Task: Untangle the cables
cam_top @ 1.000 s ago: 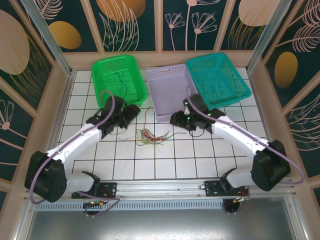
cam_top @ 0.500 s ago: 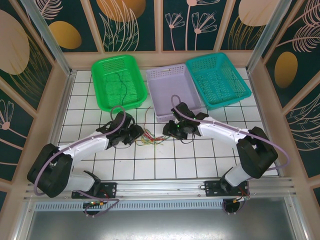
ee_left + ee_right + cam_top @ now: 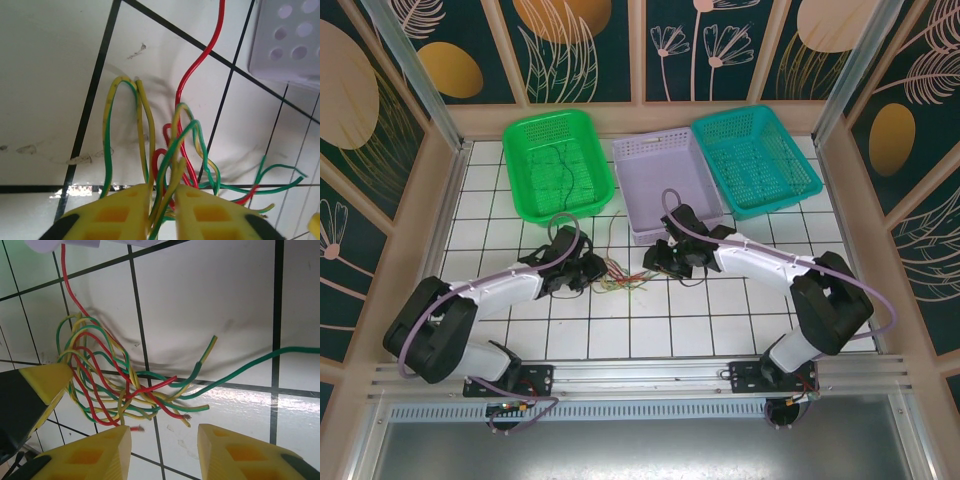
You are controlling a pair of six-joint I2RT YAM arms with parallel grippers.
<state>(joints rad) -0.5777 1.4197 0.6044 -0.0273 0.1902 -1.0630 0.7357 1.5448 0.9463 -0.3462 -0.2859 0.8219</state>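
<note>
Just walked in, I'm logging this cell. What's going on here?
A tangle of thin cables lies on the tiled table, with a gripper at each side. The left gripper is pinching several yellow and green strands. The right gripper hangs open at the bunch's other side, holding nothing. The cables are not yet untangled.
</note>
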